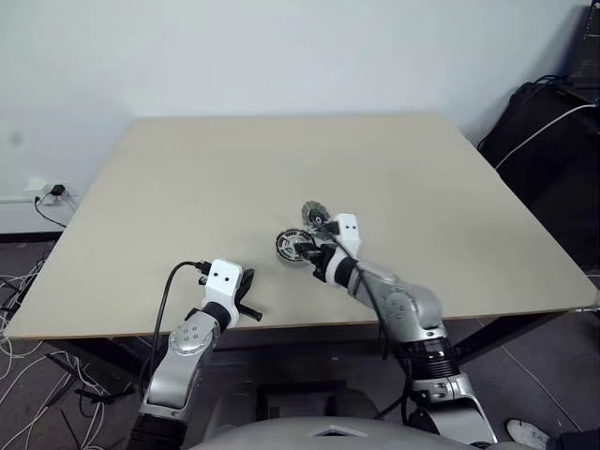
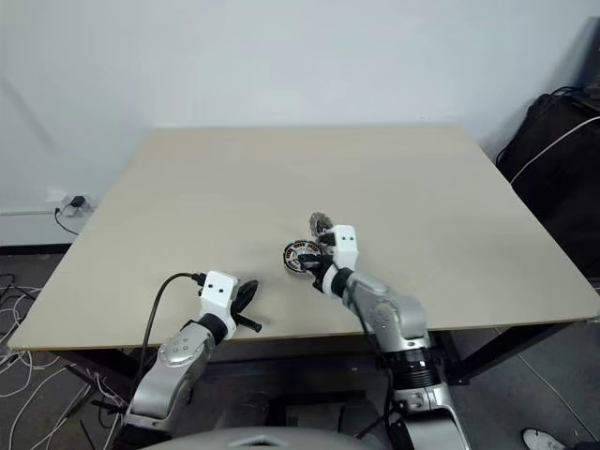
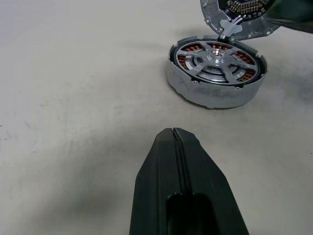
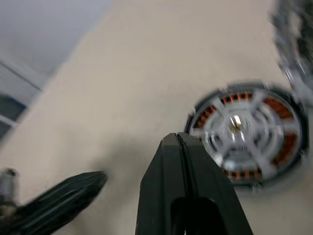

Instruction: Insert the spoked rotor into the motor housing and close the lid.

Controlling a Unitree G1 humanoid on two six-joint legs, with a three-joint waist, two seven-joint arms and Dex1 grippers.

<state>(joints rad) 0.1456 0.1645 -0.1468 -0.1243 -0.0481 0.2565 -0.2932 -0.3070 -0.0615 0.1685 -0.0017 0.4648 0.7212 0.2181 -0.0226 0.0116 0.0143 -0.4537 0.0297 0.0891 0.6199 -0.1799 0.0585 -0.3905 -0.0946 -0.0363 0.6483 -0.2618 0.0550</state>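
Silver-walled motor housing point(image 3: 216, 73) sits on the beige table point(image 1: 281, 159), the landmark here. Spoked rotor point(image 3: 215, 55) already lies inside it, flush in the cup, with copper windings visible through the gaps between the spokes. Lid point(image 3: 239, 17) stands tilted just behind the housing, toothed face toward it; its lower edge looks to be touching the housing rim, though the left wrist view crops it and the right wrist view is blurred there.

Right gripper point(image 4: 180, 142) hovers just short of the housing on the robot's side, fingers pressed together with nothing between them; the housing lies ahead of the tips and off to one side, not between the jaws. In the left eye view this gripper point(image 1: 316, 255) is right beside the housing.

Left gripper point(image 3: 174, 134) is also closed and empty, well apart from the housing, near the table's front edge, tips pointing toward the housing.
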